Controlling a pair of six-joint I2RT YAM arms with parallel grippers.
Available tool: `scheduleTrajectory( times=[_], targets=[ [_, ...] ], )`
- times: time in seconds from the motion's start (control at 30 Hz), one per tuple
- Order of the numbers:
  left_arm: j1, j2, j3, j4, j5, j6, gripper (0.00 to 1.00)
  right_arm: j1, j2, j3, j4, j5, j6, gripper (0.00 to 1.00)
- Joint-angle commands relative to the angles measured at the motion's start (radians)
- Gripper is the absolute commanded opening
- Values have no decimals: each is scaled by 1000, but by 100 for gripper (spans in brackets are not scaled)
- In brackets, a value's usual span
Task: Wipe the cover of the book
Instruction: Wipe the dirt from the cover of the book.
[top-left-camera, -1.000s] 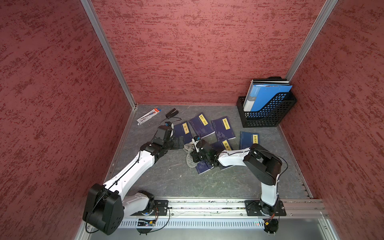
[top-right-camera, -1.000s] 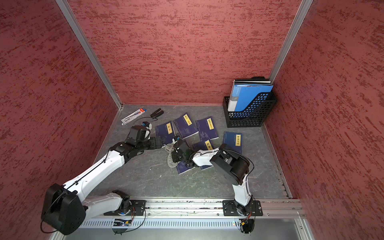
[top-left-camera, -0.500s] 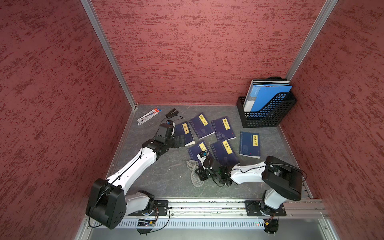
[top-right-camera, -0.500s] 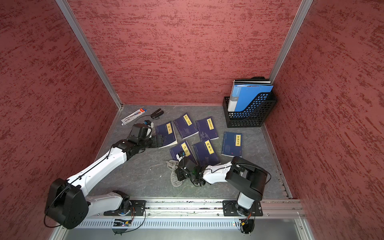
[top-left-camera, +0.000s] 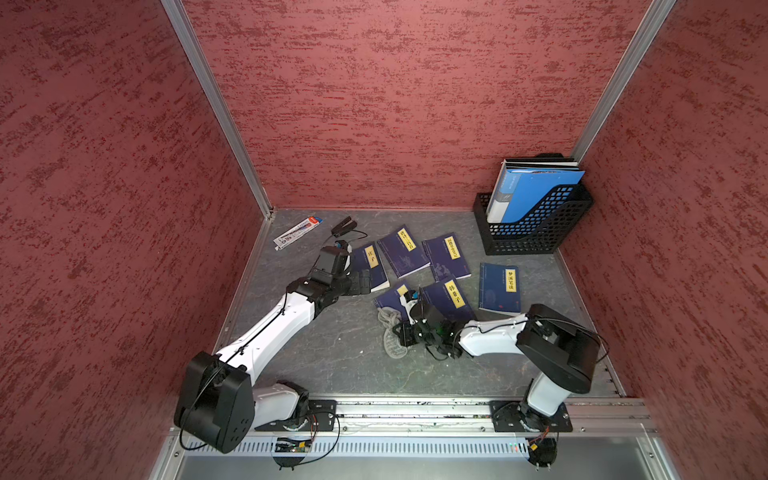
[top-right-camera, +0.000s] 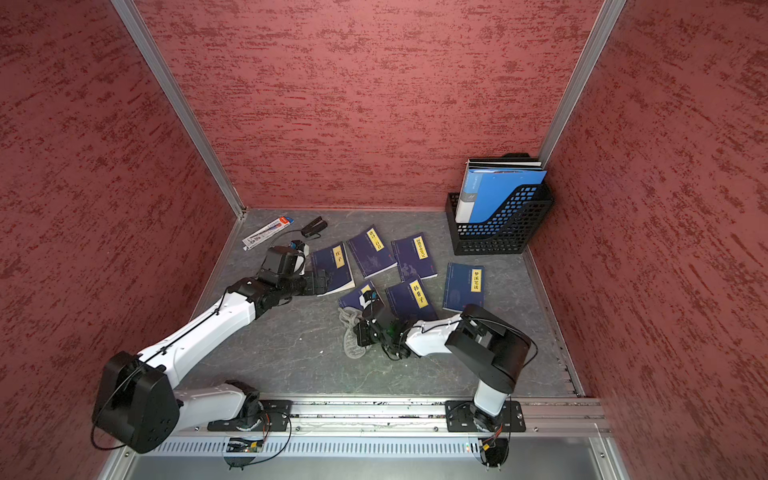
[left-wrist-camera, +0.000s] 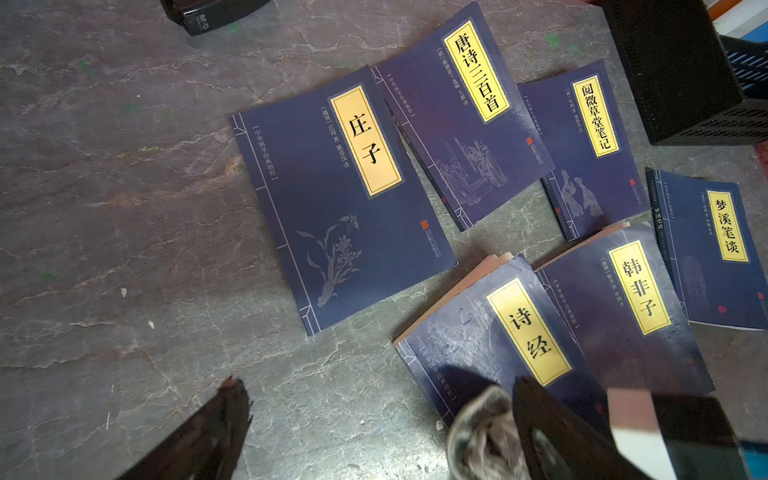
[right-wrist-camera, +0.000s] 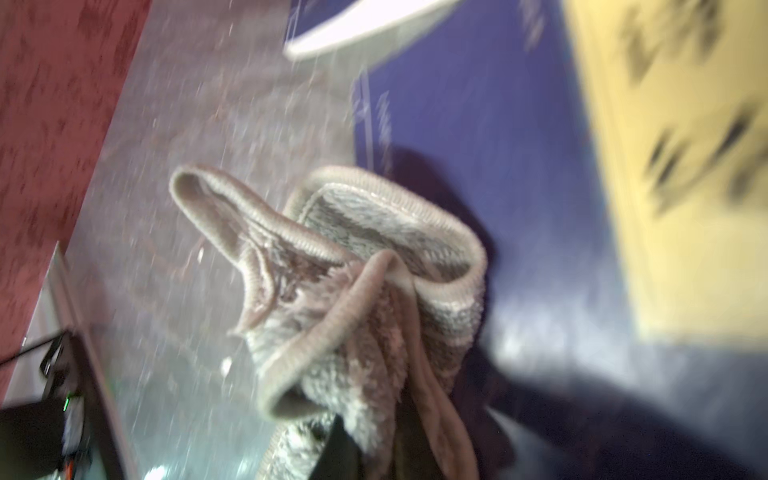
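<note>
the right end effector (top-left-camera: 402, 334) is seen clamped on a bunched grey cloth (right-wrist-camera: 353, 291), which is laid half on the grey worktop (top-left-camera: 332, 357) and half on one corner of the dark blue book (left-wrist-camera: 478, 345) with the yellow title strip, in front of the right arm. the left end effector (left-wrist-camera: 376, 384) is held wide apart and empty, above the worktop between that book and a neighbouring book (left-wrist-camera: 345, 199).

both top views: high overhead at the rail (top-left-camera: 415, 409) side, looking down on the whole floor (top-left-camera: 345, 357). left wrist: low over the books (left-wrist-camera: 345, 199), facing down. right wrist: close on the blurred cloth (right-wrist-camera: 353, 291), also caught by left wrist.
</note>
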Motion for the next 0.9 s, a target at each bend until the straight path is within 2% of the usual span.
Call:
scheduleTrajectory(
  times=[0.0, 0.2, 0.33, 0.5, 0.67, 0.87],
  targets=[
    [0, -29, 0, 0, -6, 4, 100, -61, 103, 33, -155, 26, -76, 10],
    [0, -31, 6, -9, -5, 4, 100, -112, 224, 224, -231, 5, -177, 10],
    [0, -41, 1, -10, -12, 5, 100, -137, 228, 225, -229, 2, -184, 10],
    [1, -38, -8, -6, -13, 6, 100, -143, 118, 84, -231, 14, -148, 10],
    [3, -16, -15, 7, -11, 10, 100, -130, -94, -152, -283, 14, -74, 11],
    [3, 20, -17, 34, 2, 6, 100, -115, -241, -263, -332, 27, -34, 12]
  ],
)
